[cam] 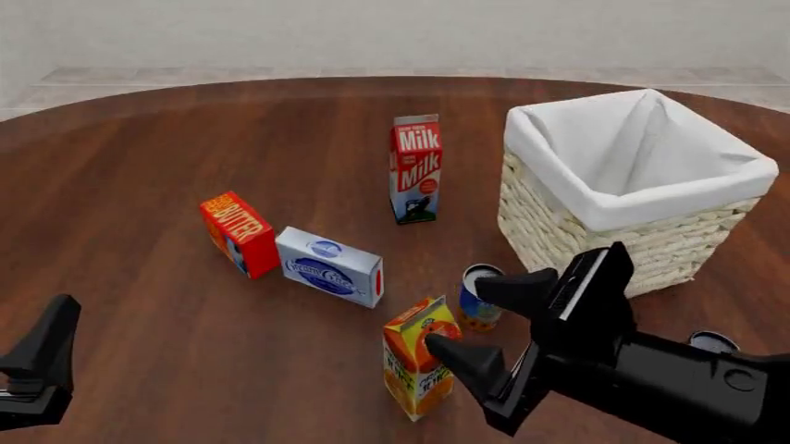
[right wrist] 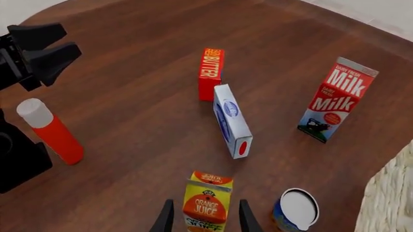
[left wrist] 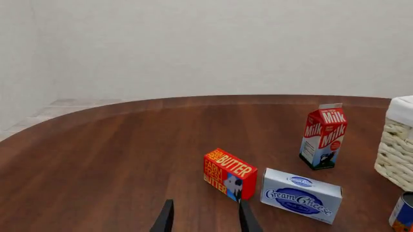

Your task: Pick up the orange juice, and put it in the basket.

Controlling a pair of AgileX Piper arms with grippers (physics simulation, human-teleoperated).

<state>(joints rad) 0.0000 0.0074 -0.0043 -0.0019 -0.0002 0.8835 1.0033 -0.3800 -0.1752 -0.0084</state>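
Front view, orange juice [cam: 419, 366] upright low centre on worktop [cam: 148, 139], right tool [cam: 475, 319] jaws apart just right of it, not touching, left tool [left wrist: 205, 220] apart too, basket [cam: 691, 236] upper right.

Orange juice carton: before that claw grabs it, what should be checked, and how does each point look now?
1. Right gripper open: ok.
2. Orange juice between its fingers: ok in the right wrist view.
3. Fingers touching the carton: cannot tell.
4. Carton upright: ok.
5. Can apart from the carton: ok, but close.
6. Basket open and nothing seen inside: ok.
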